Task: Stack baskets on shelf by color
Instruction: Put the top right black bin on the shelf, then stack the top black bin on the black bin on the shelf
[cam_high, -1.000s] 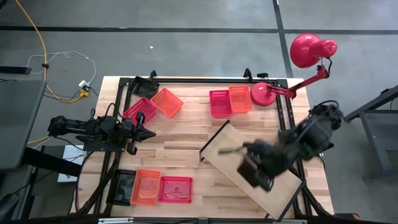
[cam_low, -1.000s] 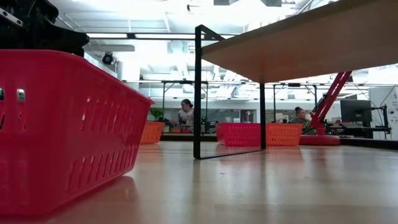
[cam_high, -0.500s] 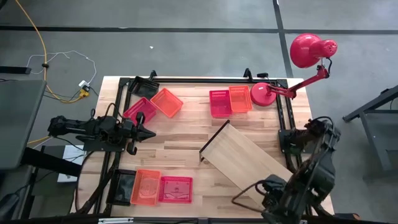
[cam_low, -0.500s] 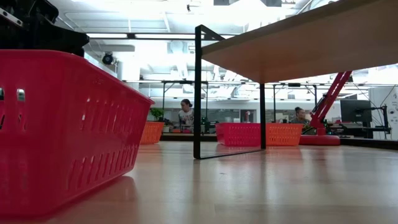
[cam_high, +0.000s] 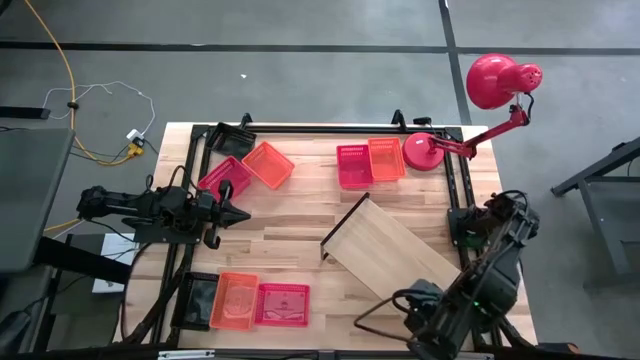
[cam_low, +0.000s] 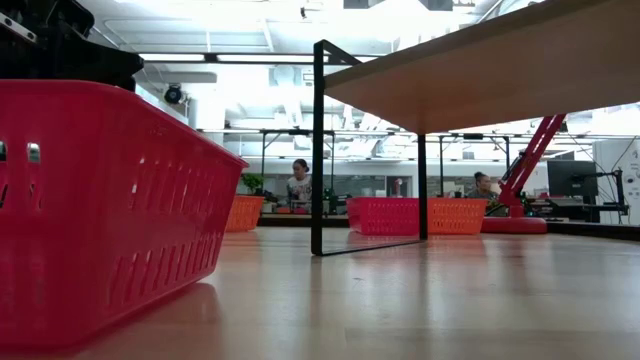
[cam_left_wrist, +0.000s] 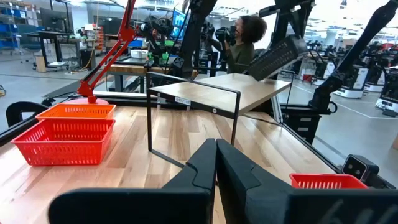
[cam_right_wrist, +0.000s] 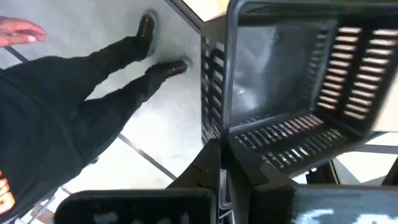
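My right gripper is shut on a black mesh basket above the table's near right corner, by the near end of the shelf. The shelf is a pale board lying slantwise, with a thin black bracket at its far-left end. Red and orange baskets sit at the far middle. Black, orange and red ones sit far left. Black, orange and red ones sit near left. My left gripper is shut and empty at the left. My right gripper pinches a side wall of the black basket near a corner between its two fingers. The fingers slant steeply downward. The basket is tilted, its open side toward the wrist camera. Floor shows beyond it, so it looks lifted clear.
A red desk lamp stands at the far right, its head beyond the table edge. A person in black trousers stands on the floor just off the near edge. Bare tabletop lies between the shelf and the left arm.
My right gripper has carried the black basket from above the shelf's middle toward the table's near edge, sinking a little and rolling as it went. It stays shut on the basket.
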